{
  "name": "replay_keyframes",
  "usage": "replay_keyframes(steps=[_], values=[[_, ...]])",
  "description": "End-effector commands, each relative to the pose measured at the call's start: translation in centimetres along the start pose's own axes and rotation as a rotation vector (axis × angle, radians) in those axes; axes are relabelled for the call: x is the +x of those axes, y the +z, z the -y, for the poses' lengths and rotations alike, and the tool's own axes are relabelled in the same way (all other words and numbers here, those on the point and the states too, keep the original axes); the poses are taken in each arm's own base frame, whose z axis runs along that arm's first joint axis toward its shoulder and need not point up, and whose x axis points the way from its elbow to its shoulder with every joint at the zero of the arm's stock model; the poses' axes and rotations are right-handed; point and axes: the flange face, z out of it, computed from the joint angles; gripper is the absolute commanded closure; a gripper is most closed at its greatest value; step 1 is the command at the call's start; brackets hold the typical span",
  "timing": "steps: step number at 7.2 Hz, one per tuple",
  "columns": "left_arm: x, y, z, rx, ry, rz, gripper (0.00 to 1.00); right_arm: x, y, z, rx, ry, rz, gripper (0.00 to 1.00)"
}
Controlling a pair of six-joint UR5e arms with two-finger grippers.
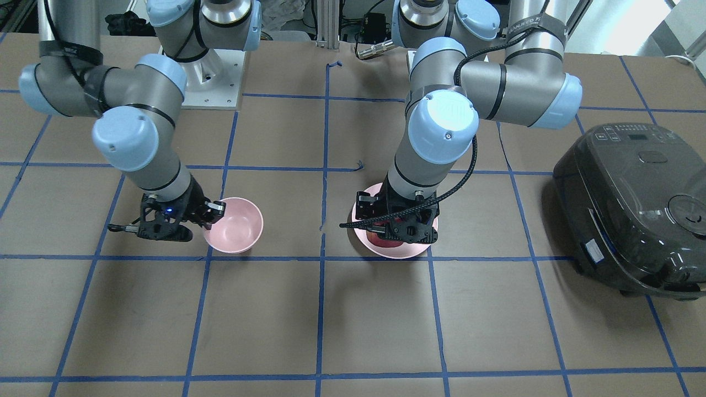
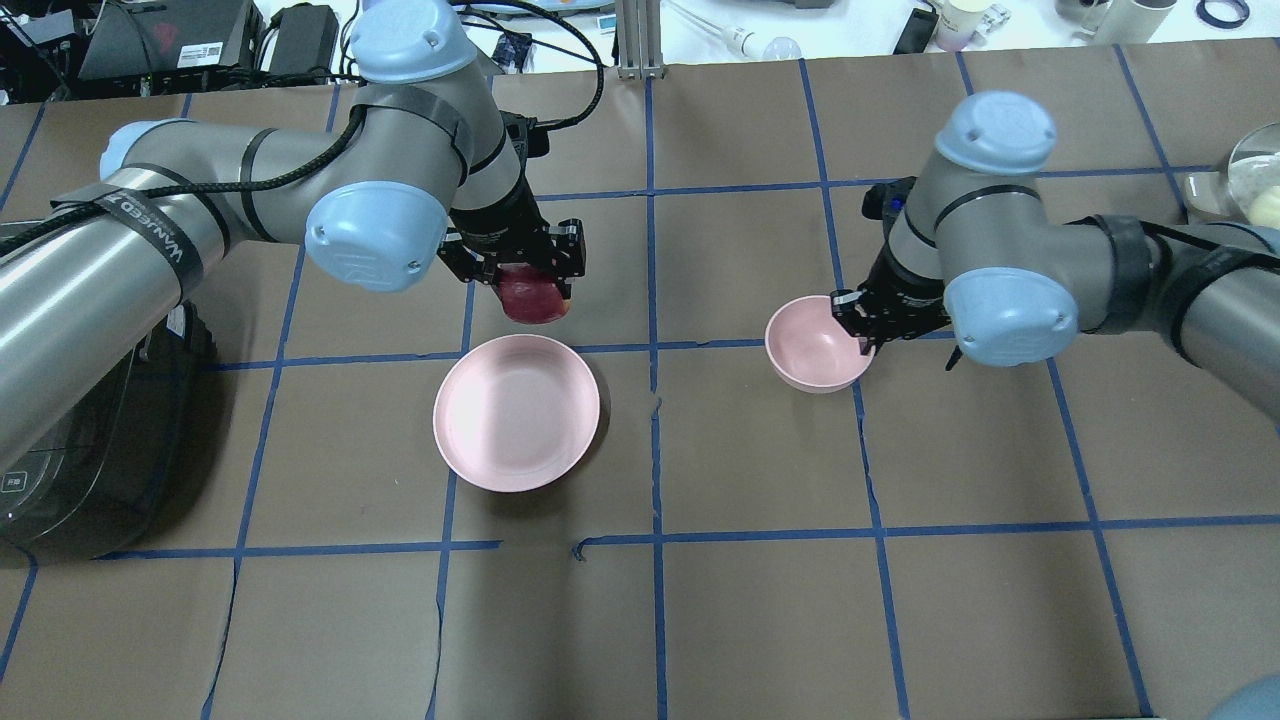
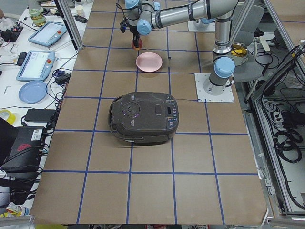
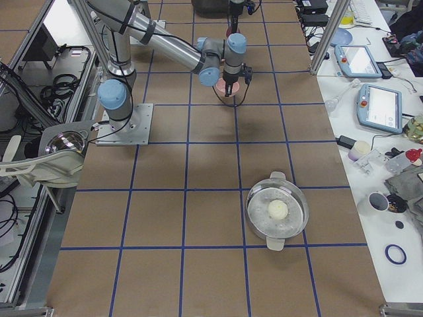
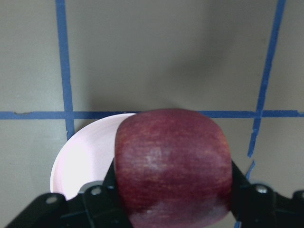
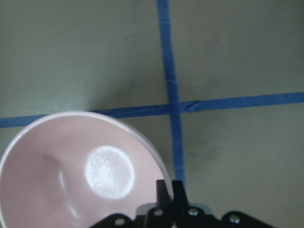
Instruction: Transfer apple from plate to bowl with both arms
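Because the apple (image 2: pixel 532 298) is the thing that has to travel, the left end effector (image 2: pixel 524 282) is clamped on it, one finger each side at approx its widest part. The left wrist view shows the fruit filling the gap between the fingers (image 5: pixel 239 183). It's off the plate (image 2: pixel 517 420) and raised. In the overhead view it shows just past the plate's 12 o'clock rim, and the plate lies bare. That height is prob. there so the fruit clears both rims on the way over.

The right end effector (image 2: pixel 862 335) is pinched on the bowl (image 2: pixel 810 350) at the rim's 3 o'clock in the overhead view. Its jaws are nearly together w/ only the thin wall between, as far as the right wrist view shows. My read: it's shifting the bowl toward the plate so it's in place when the apple goes in. The bowl is upright w/ nothing in it, at the plate's 3 o'clock, w/ a stretch of bare desk (image 2: pixel 700 440) between them.

The step in hand looks like the carry: pick done, drop not yet. Further out, a dark rice cooker (image 1: pixel 629 209) sits on the left arm's side, well away from the route, so no clash seems likely.
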Motion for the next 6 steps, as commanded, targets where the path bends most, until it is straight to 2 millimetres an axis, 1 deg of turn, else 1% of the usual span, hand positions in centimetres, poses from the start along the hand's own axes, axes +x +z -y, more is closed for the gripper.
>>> replay_keyframes(steps=[1, 2, 3, 4, 5, 6], values=[[2.0, -0.3, -1.0, 0.004, 0.033, 0.003, 0.96, -3.2, 1.4, -2.1, -0.021, -0.003, 0.005, 1.00], [2.5, 0.1, -1.1, -0.001, 0.042, 0.001, 0.96, -3.4, 1.7, -2.4, -0.028, -0.005, 0.007, 1.00], [3.2, 0.5, -1.3, -0.004, 0.054, 0.002, 0.96, -3.4, 2.0, -2.5, -0.032, -0.007, 0.006, 0.85], [4.0, 0.5, -1.4, 0.004, 0.068, -0.001, 0.96, -3.3, 1.9, -2.4, -0.028, -0.007, 0.001, 0.03], [4.1, 0.5, -1.4, 0.005, 0.063, -0.010, 0.96, -3.3, 1.4, -2.1, -0.015, -0.016, 0.003, 0.00], [4.3, 0.5, -1.3, 0.007, 0.067, -0.007, 0.96, -3.1, 0.1, -1.4, 0.016, -0.014, 0.007, 0.00]])
